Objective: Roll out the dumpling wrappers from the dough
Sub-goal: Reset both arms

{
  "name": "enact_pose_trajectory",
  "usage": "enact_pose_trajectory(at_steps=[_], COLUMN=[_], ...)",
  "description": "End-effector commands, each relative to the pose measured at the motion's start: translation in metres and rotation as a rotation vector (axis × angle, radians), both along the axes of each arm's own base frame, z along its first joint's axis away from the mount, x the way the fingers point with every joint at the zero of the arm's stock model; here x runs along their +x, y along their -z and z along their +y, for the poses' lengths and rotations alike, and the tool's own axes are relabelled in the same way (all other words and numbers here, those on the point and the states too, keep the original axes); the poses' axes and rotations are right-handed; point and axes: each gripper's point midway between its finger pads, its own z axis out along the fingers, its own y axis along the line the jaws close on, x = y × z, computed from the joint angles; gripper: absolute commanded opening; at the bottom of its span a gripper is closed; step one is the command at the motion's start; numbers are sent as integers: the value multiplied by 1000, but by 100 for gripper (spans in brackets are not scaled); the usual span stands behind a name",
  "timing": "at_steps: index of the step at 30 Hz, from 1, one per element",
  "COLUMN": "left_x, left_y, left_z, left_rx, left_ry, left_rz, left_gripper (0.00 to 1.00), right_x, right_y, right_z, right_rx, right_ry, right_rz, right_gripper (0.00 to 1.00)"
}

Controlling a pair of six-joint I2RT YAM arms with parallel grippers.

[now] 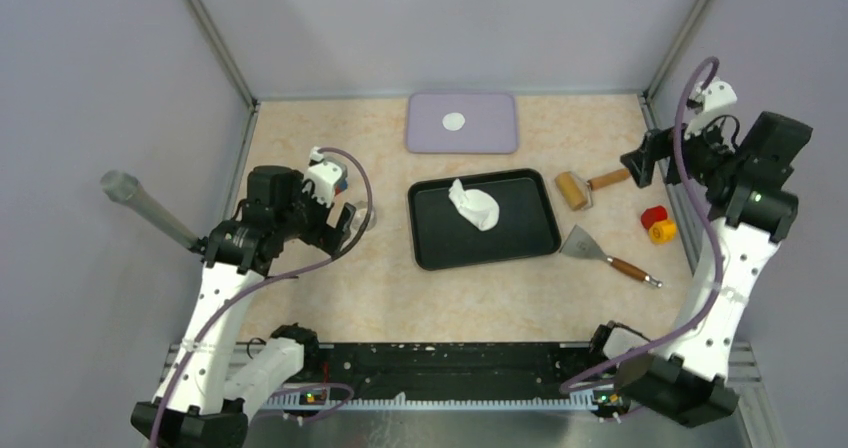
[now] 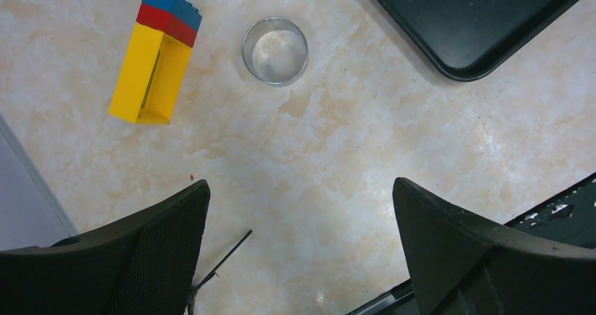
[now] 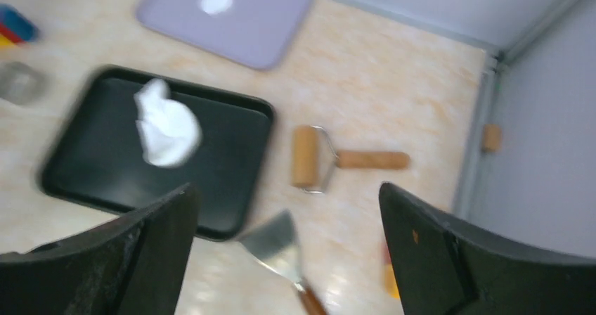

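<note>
A folded white lump of dough (image 1: 474,206) (image 3: 165,125) lies in the black tray (image 1: 520,233) (image 3: 232,153). One small round dumpling wrapper (image 1: 454,121) (image 3: 216,1) rests on the lilac board (image 1: 490,128) (image 3: 260,20) behind the tray. A wooden rolling pin (image 1: 575,189) (image 3: 307,157) lies right of the tray. My right gripper (image 1: 640,163) (image 3: 288,192) hangs open and empty, raised at the right beyond the pin. My left gripper (image 1: 345,226) (image 2: 301,188) is open and empty over bare table left of the tray.
A small clear glass dish (image 2: 275,50) and a yellow, red and blue block stack (image 2: 154,55) sit by the left gripper. A metal scraper with a wooden handle (image 1: 600,251) (image 3: 277,245) and a red and yellow block (image 1: 655,225) lie at the right. Walls enclose the table.
</note>
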Motion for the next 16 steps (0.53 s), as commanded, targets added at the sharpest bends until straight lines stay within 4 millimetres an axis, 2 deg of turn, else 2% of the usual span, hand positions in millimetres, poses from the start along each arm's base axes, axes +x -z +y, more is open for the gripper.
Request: enact_pose_trajectory(at_steps=[1, 2, 4, 6, 8, 12, 16], left_x=[-4, -7, -12, -17, -20, -22, -18], left_y=[-19, -19, -20, -19, -23, -27, -21], left_z=[-16, -18, -21, -22, -22, -23, -18], left_rx=[-98, -113, -144, -165, -181, -196, -188], left_ry=[46, 56, 64, 76, 77, 88, 61], left_rz=[-83, -89, -117, -156, -199, -210, -212], left_gripper=[99, 99, 99, 99, 99, 99, 99], right_x=[-63, -76, -100, -119, -137, -145, -158], right_y=[-79, -88, -86, -71, -66, -52, -39], right_z=[115, 127, 141, 158, 170, 174, 181], right_rx=[380, 425, 500, 577, 566, 561, 489], right_ry=[-355, -387, -398, -504, -615, -651, -713], right_rz=[-327, -401, -511, -429, -368, -326, -379], right_gripper=[94, 94, 95, 95, 96, 96, 97])
